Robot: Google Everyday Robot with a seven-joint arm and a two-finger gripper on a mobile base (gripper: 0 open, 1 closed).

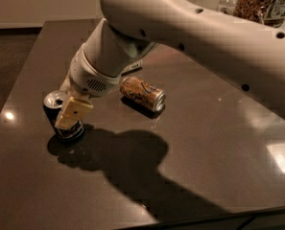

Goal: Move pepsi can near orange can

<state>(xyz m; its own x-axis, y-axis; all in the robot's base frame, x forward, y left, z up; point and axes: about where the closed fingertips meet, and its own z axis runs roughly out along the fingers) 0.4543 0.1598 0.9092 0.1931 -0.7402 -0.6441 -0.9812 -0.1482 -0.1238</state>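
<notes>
The pepsi can (54, 100), dark blue with a silver top, stands upright at the left of the dark table (209, 147). My gripper (67, 116) is down around the can; its tan pad covers the can's front right side. The orange can (142, 94), orange-tan with pale swirls, lies on its side near the table's middle, about a can's length to the right of the pepsi can. My large white arm reaches in from the upper right above both cans.
Jars with brown contents (257, 1) stand at the back right past the table. The table's left edge is close to the pepsi can. The arm casts a broad shadow (127, 162) on the table in front of the cans.
</notes>
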